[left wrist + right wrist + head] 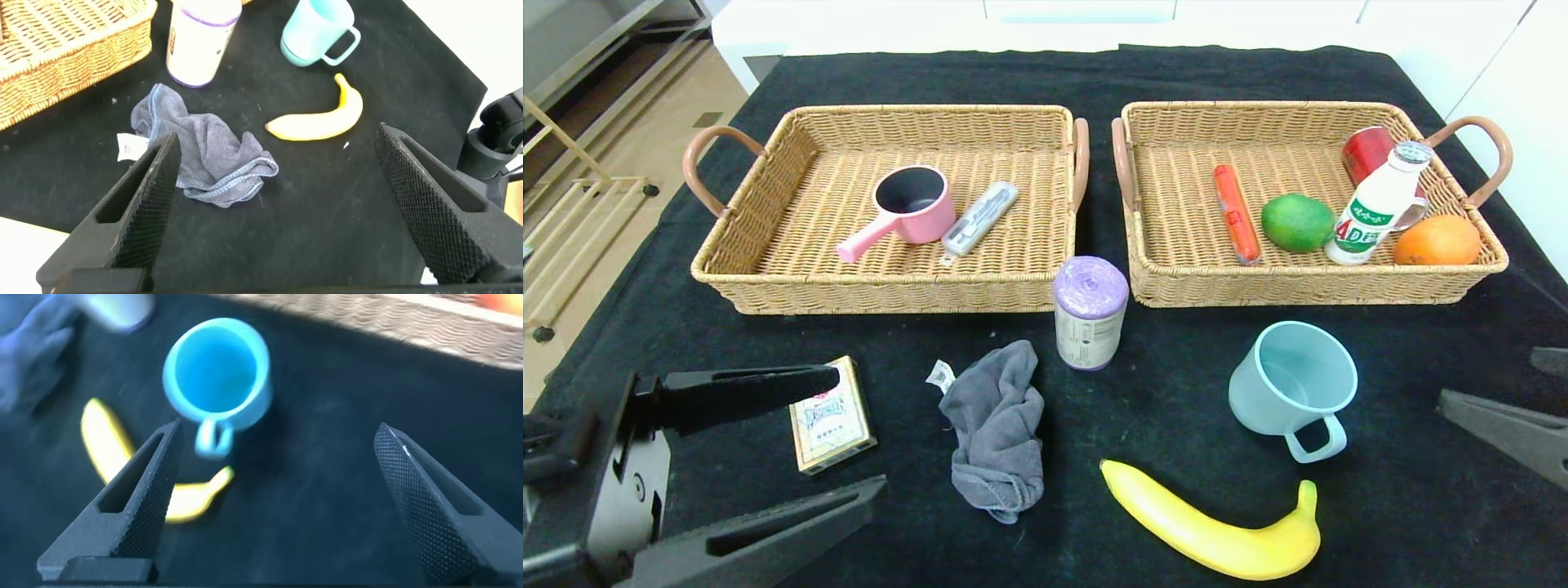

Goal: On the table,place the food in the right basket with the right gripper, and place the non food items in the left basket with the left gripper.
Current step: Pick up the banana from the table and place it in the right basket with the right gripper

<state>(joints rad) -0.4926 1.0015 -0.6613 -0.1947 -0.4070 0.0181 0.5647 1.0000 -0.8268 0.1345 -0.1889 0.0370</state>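
On the black table lie a yellow banana (pixel 1217 531), a light blue cup (pixel 1294 384), a grey cloth (pixel 999 429), a purple roll (pixel 1090 312) and a card box (pixel 832 415). My left gripper (pixel 859 431) is open and empty, its fingers above the table at the near left. In the left wrist view it (pixel 278 135) faces the cloth (pixel 204 155) and the banana (pixel 323 118). My right gripper (pixel 1490 380) is open and empty at the near right, beside the cup. In the right wrist view it (pixel 278 431) looks down on the cup (pixel 216 371) and the banana (pixel 110 445).
The left basket (pixel 768 286) holds a pink pot (pixel 907 208) and a grey case (pixel 980 217). The right basket (pixel 1307 286) holds a sausage (pixel 1236 212), a green fruit (pixel 1297 221), a milk bottle (pixel 1376 206), a red can (pixel 1365 151) and an orange (pixel 1437 240).
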